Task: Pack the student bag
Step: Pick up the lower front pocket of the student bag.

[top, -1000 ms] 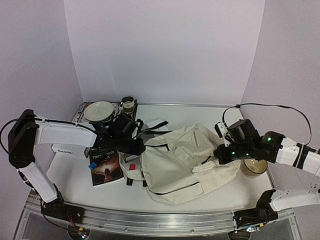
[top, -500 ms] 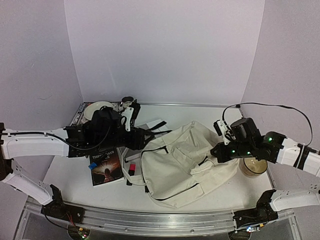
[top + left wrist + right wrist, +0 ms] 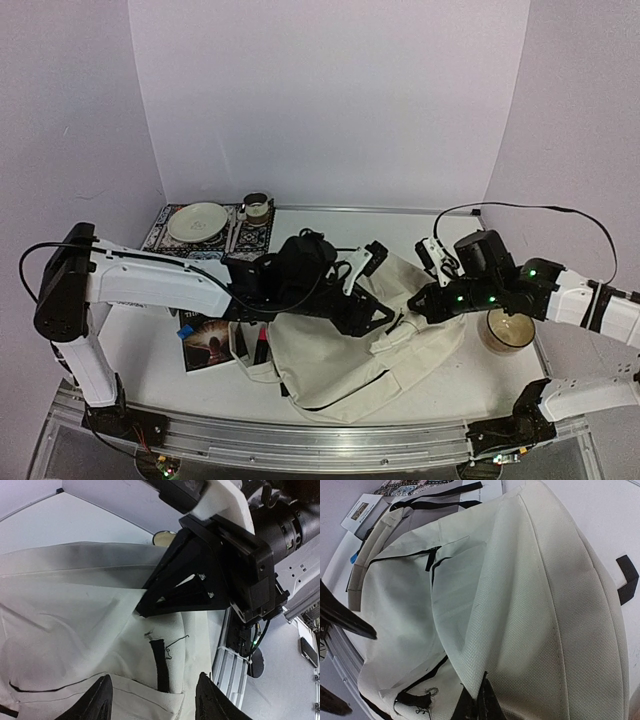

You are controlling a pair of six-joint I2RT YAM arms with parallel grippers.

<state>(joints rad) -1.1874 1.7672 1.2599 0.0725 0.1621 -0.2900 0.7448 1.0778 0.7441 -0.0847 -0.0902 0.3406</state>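
Observation:
The student bag (image 3: 330,360) is a cream fabric backpack lying flat mid-table, with black straps and zipper. My right gripper (image 3: 415,300) is shut on a fold of its cream fabric at the right edge; the right wrist view shows the jaws (image 3: 480,706) pinching that fold. My left gripper (image 3: 378,316) reaches across the bag and hovers open just left of the right gripper. In the left wrist view its open gripper (image 3: 155,702) straddles a short black zipper tab (image 3: 160,665) on the bag (image 3: 75,605) without touching it.
A dark book (image 3: 205,342), a red item (image 3: 262,345) and a blue item (image 3: 185,330) lie left of the bag. A plate (image 3: 197,220) on a patterned mat and a cup (image 3: 257,208) stand at the back left. A tan container (image 3: 508,330) stands right of the bag.
My left arm has swung from the bag's left side across it to its right part, close to the right gripper. The right gripper has shifted slightly left, pulling the bag's edge.

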